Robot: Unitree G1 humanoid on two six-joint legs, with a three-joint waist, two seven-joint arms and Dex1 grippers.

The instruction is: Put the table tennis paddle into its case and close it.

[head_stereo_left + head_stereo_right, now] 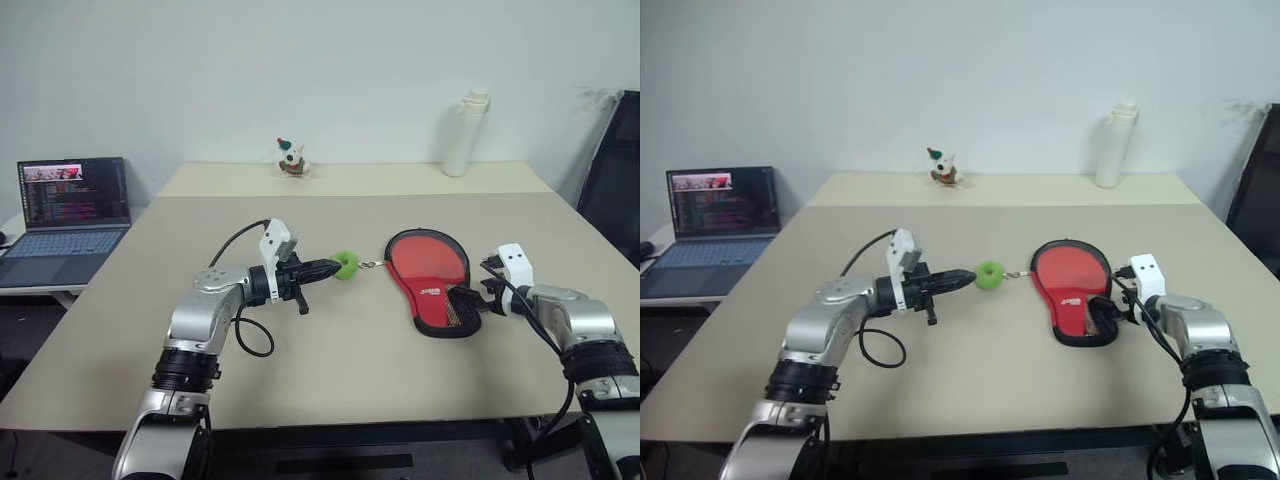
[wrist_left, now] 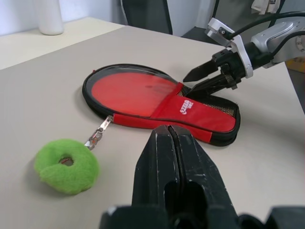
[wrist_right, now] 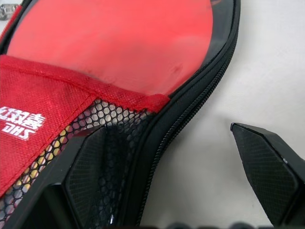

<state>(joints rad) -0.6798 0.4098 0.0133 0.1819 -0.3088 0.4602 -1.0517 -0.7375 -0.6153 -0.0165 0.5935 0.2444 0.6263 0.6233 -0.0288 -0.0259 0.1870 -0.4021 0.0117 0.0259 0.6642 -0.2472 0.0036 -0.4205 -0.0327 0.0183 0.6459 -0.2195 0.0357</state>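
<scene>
Two grippers are at work here, and we take the jaws first. Our left gripper (image 1: pixel 325 268) has its fingers pressed together, holding nothing, its tip just short of the green ring (image 1: pixel 346 265), which lies on the table (image 1: pixel 330 370) at the gripper's 3 o'clock. Our right gripper (image 2: pixel 200 81) has its fingers spread wide, straddling the handle end of the case (image 1: pixel 432 280): one finger lies on the mesh pocket (image 3: pixel 95 138), the other hangs over bare table beside the zip edge. It has not closed on anything. The case lies flat, red side up, round end toward 12 o'clock and the ring chained to its zip pull at 9 o'clock. We cannot tell whether the paddle is already inside. We judge the closing to be done: the zip is drawn round, the left gripper has let go of the ring, and the right is about to grip the case briefly.
</scene>
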